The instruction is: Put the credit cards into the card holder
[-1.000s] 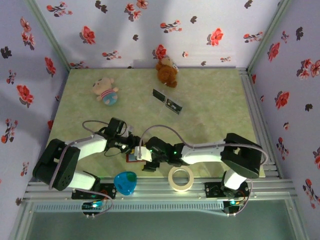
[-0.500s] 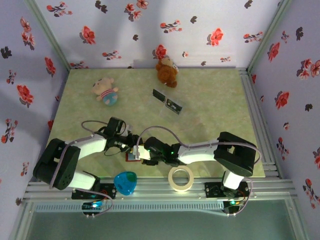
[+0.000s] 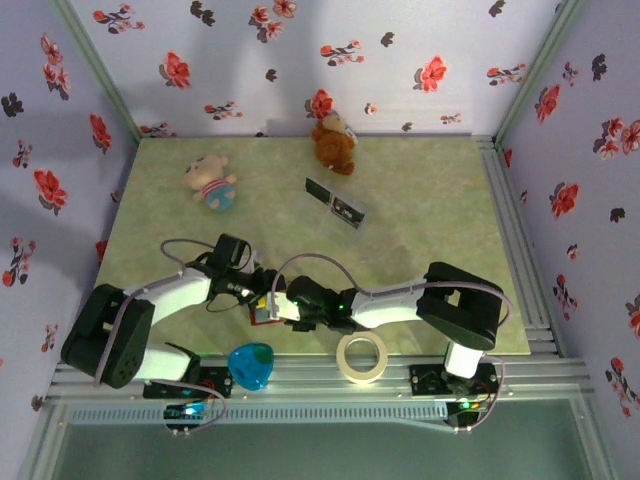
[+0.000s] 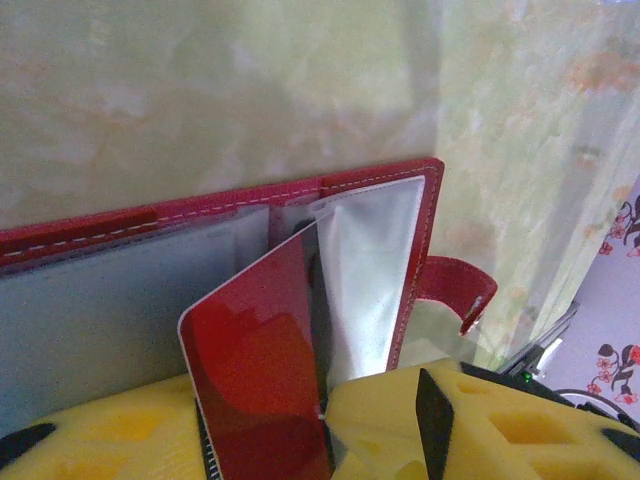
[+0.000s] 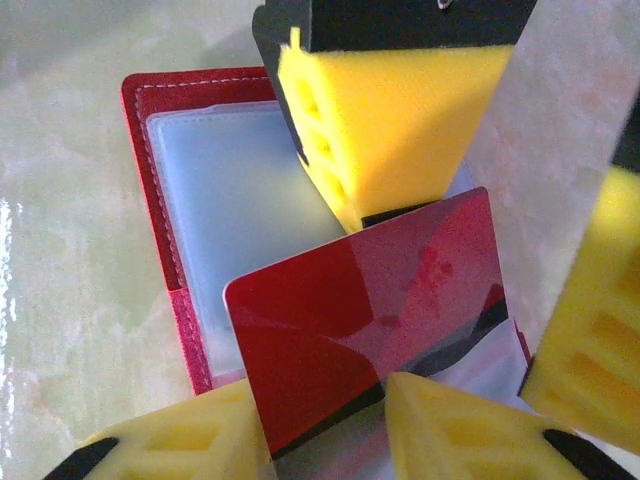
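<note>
Top external view: you saw both arms bent in toward the near-left part of the table (image 3: 420,200), where the left gripper (image 3: 262,292) and right gripper (image 3: 284,306) met over the holder (image 3: 261,318). The holder lay open and flat, just beyond the blue heart (image 3: 250,365) and left of the tape roll (image 3: 362,357). Mid-table, two cards (image 3: 335,202) lay side by side, well apart from the holder and near the bear (image 3: 333,143). A doll (image 3: 212,182) lay to their left. In the left wrist view, a red card (image 4: 255,370) stood tilted over the holder's pale pockets. Its lower end sat between that gripper's yellow fingers (image 4: 370,430) and its upper corner was close to the fold. The fingers stood apart with the card between them; you could not tell whether they pressed on it. In the right wrist view, the card's lower edge ran into the gap between the right gripper's fingers; you could not tell whether they clamped it. One left finger touched the card's upper edge there.
</note>
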